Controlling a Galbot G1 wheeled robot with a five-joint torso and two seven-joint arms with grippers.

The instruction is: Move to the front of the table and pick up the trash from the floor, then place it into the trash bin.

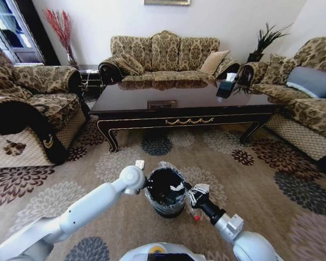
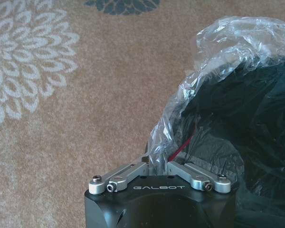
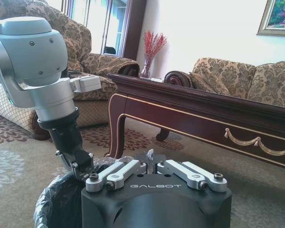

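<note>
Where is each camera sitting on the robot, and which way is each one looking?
Head view: on the robot's head, looking forward and down at the trash bin, floor and table; both arms show, left gripper and right gripper at the bin's rim.
Left wrist view: on the left wrist, looking down at the bin's liner; its own fingers pinch the liner.
Right wrist view: on the right wrist, looking across the bin to the table; the left arm shows.
All three views share the trash bin.
</note>
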